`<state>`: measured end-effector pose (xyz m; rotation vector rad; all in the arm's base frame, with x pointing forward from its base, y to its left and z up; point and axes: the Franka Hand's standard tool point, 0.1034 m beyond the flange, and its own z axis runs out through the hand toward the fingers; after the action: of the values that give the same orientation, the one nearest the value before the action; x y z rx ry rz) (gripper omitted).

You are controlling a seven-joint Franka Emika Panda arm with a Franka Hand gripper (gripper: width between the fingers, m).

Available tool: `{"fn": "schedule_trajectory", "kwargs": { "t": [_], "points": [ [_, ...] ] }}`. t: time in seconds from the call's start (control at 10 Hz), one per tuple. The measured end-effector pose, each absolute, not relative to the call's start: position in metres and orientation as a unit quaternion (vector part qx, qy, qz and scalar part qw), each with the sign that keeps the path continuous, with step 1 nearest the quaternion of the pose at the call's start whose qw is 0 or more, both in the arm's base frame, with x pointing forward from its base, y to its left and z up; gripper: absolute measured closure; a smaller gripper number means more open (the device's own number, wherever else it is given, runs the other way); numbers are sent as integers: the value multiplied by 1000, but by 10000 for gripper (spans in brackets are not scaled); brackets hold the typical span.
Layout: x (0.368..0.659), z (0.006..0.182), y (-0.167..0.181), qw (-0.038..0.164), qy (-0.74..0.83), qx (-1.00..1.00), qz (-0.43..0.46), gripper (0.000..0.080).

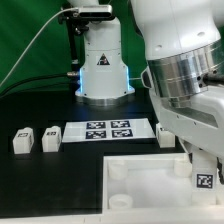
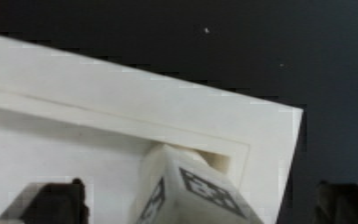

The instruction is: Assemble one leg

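A leg [image 1: 203, 181], a small white block with a black-and-white tag, stands tilted at the right corner of the large white tray-like piece [image 1: 150, 185]. My gripper [image 1: 203, 164] hangs right over it. In the wrist view the leg [image 2: 194, 185] rises between my two dark fingers [image 2: 51, 203], with a gap on each side. The jaws stand wide apart and touch nothing, so the gripper [image 2: 197, 208] is open. The tray-like piece's rim [image 2: 87, 105] runs slantwise under the leg.
Two more legs [image 1: 22, 141] [image 1: 51, 138] lie at the exterior view's left, and another one [image 1: 167, 132] beside the marker board [image 1: 108, 130]. The robot base [image 1: 100, 70] stands behind it. The tray-like piece has round sockets [image 1: 120, 171] on its left side.
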<state>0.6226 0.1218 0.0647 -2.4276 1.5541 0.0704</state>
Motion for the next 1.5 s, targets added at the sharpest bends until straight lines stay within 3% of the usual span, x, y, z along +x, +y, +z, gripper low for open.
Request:
{"fn": "schedule_trajectory", "kwargs": {
  "t": [0.2,0.5,0.6,0.7,0.8,0.9,1.0,1.5],
  "points": [
    [623,65,120,122,420,-899,8,151],
    [634,68,114,65,126,-989,-35,151],
    [634,68,116,67,137,-988,-34,151],
    [634,68,115,67,137,-988,-34,274],
    [634,68,117,73,179,-981,-30,409],
    [632,68,117,78,261,-962,-21,409],
    [631,66,113,77,322,-943,-14,492],
    [626,64,109,101,673,-733,30,495]
  ]
}}
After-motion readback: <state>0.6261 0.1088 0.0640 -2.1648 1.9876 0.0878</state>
